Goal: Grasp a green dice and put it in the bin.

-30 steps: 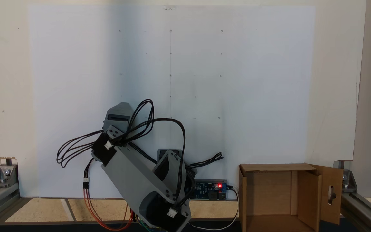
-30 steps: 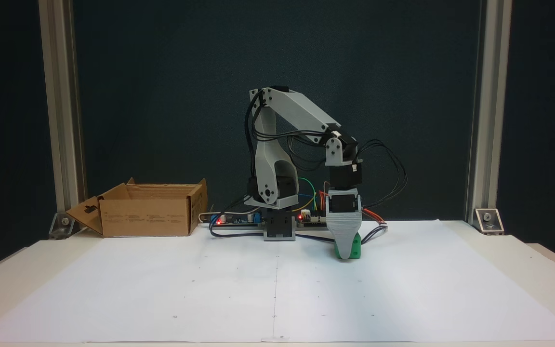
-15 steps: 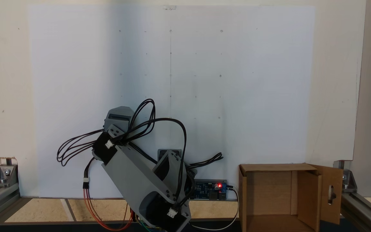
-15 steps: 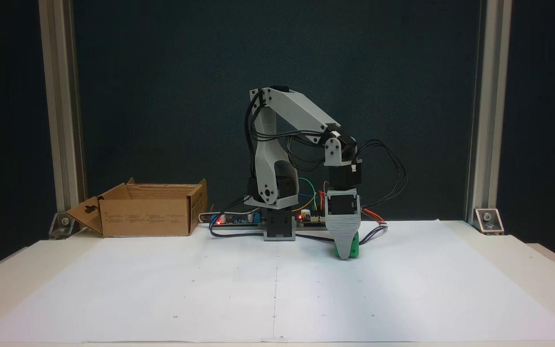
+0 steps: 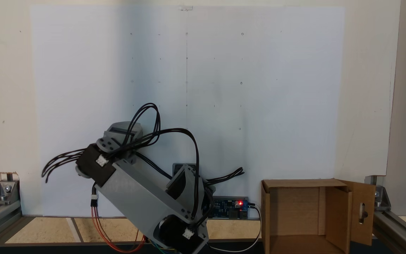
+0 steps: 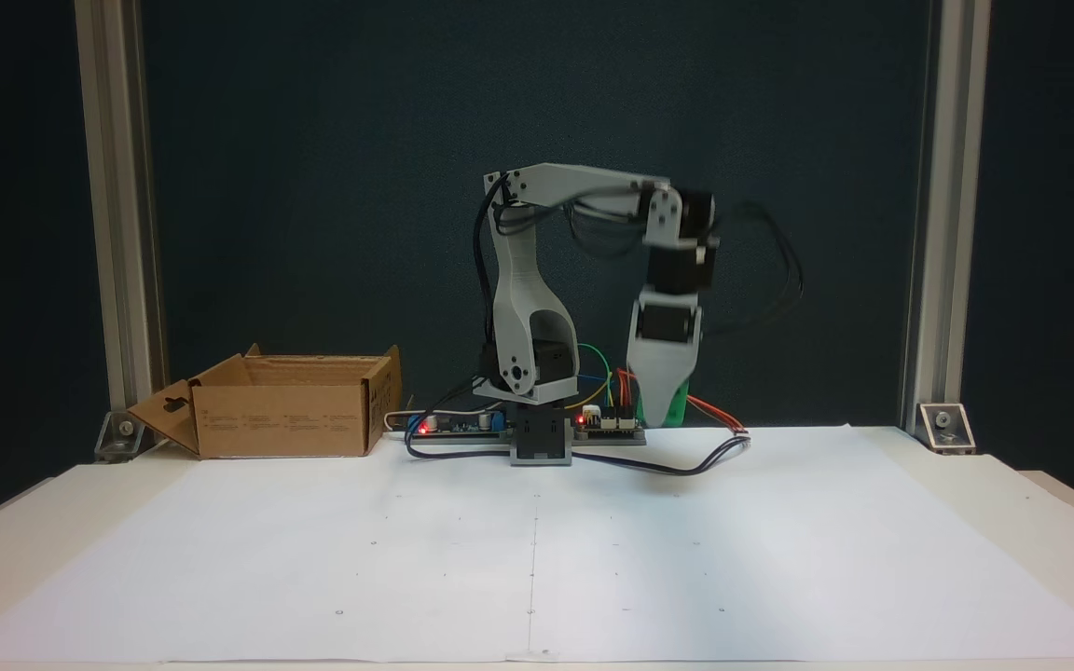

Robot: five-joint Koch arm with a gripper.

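The green dice hangs a little above the table, showing as a green sliver behind the grey front jaw of my gripper. The gripper points down, right of the arm's base, and is shut on the dice. In a fixed view from above, the wrist and its black cables cover the gripper and the dice. The bin is a brown cardboard box with flaps, standing on the table far to the left of the base; in the view from above the bin sits at the lower right, its opening facing up.
A large white paper sheet covers the table. A controller board with a red light lies between the base and the bin. Loose cables trail beside the base. Aluminium frame posts stand at the table's back corners.
The forearm has risen to level and the gripper has lifted off the paper with the green dice. From above, the wrist has swung a little to the left.
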